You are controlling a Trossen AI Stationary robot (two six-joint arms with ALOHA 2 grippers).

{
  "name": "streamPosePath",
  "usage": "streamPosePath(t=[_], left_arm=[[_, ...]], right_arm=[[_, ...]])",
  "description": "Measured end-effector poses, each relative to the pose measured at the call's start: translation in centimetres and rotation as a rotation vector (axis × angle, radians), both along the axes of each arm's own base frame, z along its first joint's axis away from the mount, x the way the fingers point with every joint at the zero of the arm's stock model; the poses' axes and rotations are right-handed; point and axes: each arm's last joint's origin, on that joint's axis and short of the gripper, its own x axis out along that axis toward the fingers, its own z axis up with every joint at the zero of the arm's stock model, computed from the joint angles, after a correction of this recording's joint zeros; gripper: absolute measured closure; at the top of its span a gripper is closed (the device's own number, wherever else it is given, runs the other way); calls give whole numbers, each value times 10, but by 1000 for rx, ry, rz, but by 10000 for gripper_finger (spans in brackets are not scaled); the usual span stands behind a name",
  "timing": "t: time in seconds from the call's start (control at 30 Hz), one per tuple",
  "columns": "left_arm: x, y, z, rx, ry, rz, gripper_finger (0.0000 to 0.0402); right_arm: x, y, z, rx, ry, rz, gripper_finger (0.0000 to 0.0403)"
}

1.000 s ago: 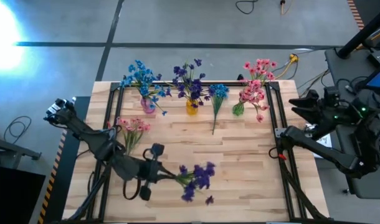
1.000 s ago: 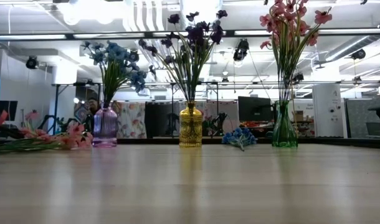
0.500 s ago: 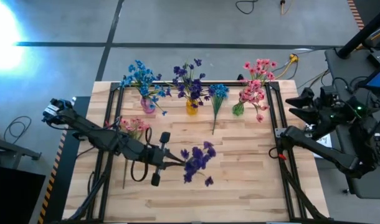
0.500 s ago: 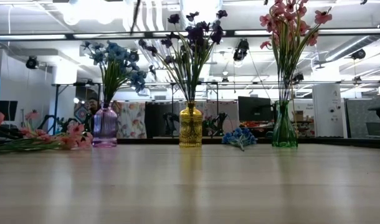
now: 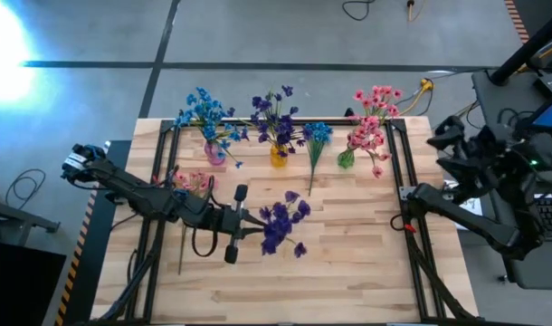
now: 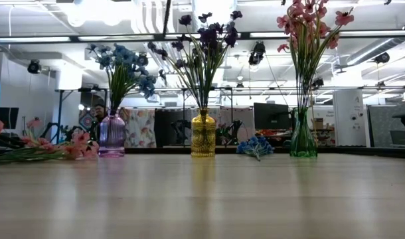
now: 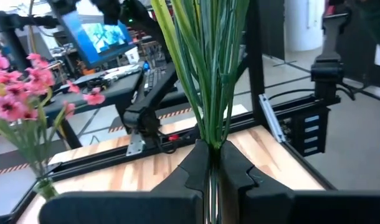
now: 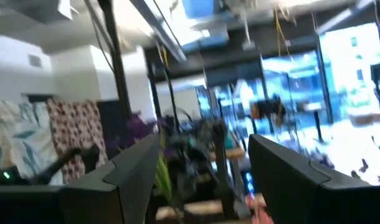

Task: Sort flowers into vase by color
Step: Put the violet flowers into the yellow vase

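Observation:
My left gripper (image 5: 252, 228) is over the table's middle-left, shut on a dark purple sprig (image 5: 282, 224) whose blossoms spread to its right. My right gripper (image 5: 443, 145) waits open beyond the table's right edge. Along the far edge stand three vases. A purple vase (image 5: 214, 154) holds blue flowers, a yellow vase (image 5: 278, 157) holds purple flowers, and a green vase (image 5: 347, 159) holds pink flowers. A blue sprig (image 5: 314, 149) lies flat between the yellow and green vases. A pink sprig (image 5: 193, 186) lies flat near the left edge. My left gripper pinches the purple sprig's bundle of green stems (image 7: 210, 138) between its two fingers (image 7: 191, 167). The fingers come level from the table's left, and the stems run on past them toward the right. The sprig is lifted clear of the table.
Dark frame rails (image 5: 404, 195) run along the table's left and right sides. Bare wood (image 5: 348, 263) lies across the near half. In the low view the three vases (image 6: 203, 133) stand in a row, with the pink sprig (image 6: 40, 149) lying at the left.
My left gripper has risen and moved toward the far edge and slightly right, still shut on the stems. The purple sprig has travelled with it from the near part of the table toward the middle, its blossoms now nearer the yellow vase.

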Motion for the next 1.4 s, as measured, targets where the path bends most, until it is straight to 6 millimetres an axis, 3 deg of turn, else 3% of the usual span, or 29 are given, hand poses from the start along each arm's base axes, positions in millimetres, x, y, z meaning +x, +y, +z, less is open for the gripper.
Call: streamPosePath(t=[0.17, 0.37, 0.53, 0.77, 0.93, 1.23, 1.4], left_arm=[[5, 11, 1, -6, -14, 42, 401], [9, 25, 2, 14, -23, 91, 401], [15, 44, 6, 56, -41, 156, 401], [15, 72, 33, 56, -100, 177, 401], [16, 77, 49, 35, -119, 133, 401], [15, 77, 53, -29, -123, 127, 401], [14, 74, 53, -61, -119, 118, 401]], right_arm=[[7, -7, 10, -19, -51, 11, 161], [35, -32, 10, 2, 0, 34, 161], [51, -42, 21, -39, -35, 93, 161], [69, -50, 41, -95, -46, 124, 161], [118, -72, 37, -66, 31, 161, 161], [174, -58, 34, -113, 95, 288, 161], [196, -42, 26, -149, 210, 219, 161]])
